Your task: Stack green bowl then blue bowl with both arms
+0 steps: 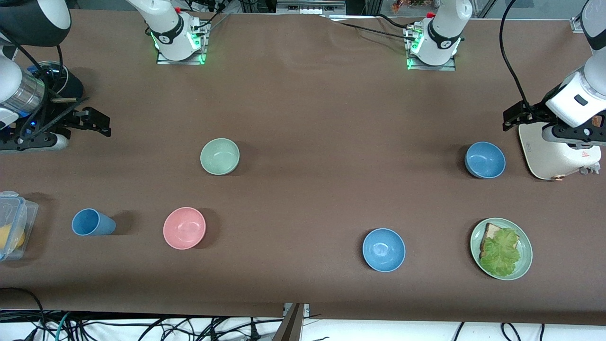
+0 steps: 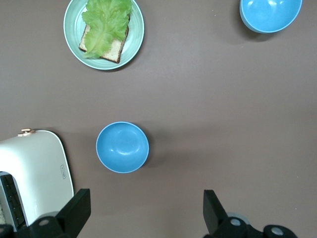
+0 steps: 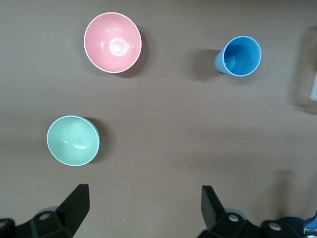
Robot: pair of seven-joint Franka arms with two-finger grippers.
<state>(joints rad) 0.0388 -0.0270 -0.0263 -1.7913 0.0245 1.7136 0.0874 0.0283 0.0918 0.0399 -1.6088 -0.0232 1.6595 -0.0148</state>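
Observation:
The pale green bowl (image 1: pixel 219 156) stands upright toward the right arm's end of the table; it also shows in the right wrist view (image 3: pixel 72 140). The duller blue bowl (image 1: pixel 485 160) stands beside the white toaster (image 1: pixel 558 154) toward the left arm's end; it also shows in the left wrist view (image 2: pixel 122 147). My right gripper (image 1: pixel 94 122) (image 3: pixel 143 208) hangs open and empty over the table's right-arm end, apart from the green bowl. My left gripper (image 1: pixel 517 116) hangs open and empty over the toaster's edge, apart from the blue bowl (image 2: pixel 145 213).
A brighter blue twin bowl (image 1: pixel 384 249) and a green plate (image 1: pixel 525 260) with bread and lettuce sit nearer the front camera. A pink bowl (image 1: pixel 184 228), a blue cup (image 1: pixel 92 222) and a clear plastic box (image 1: pixel 14 225) lie at the right arm's end.

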